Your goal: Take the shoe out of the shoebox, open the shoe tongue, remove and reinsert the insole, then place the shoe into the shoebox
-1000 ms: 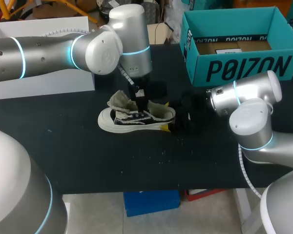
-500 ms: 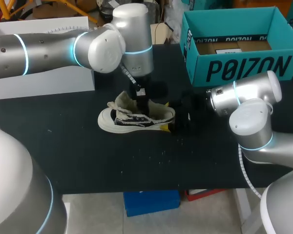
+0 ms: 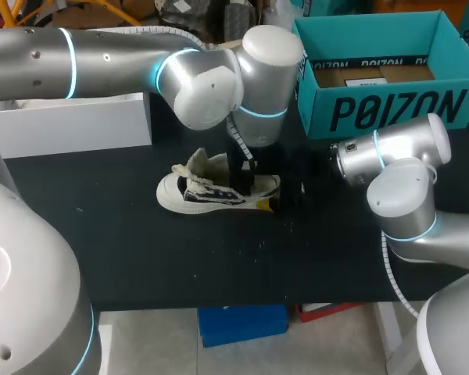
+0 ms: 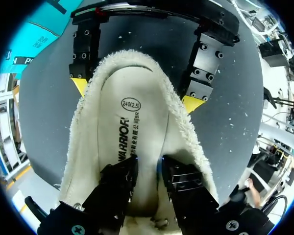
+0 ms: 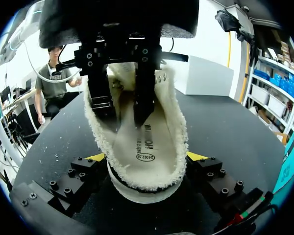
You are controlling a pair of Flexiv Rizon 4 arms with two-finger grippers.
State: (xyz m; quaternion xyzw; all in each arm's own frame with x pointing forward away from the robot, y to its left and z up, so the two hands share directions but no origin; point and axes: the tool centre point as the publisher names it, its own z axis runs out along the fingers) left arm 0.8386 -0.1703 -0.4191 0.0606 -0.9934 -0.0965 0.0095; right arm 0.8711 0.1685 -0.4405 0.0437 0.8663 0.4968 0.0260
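Right tool (image 5: 146, 157) is clamping the shoe (image 3: 219, 187) by its heel mid-table (image 3: 141, 258), likely steadying it, while left tool (image 4: 148, 171), narrowly parted, is reaching onto the insole (image 4: 122, 122).

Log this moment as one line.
left pincer: open, inside shoe over insole | right pincer: shut on shoe heel | shoe: upright on table, outside shoebox | insole: in shoe

One shoe (image 3: 217, 187), one shoebox (image 3: 375, 70), one white box (image 3: 70, 125), two claws (image 4: 148, 169) (image 5: 146, 157).
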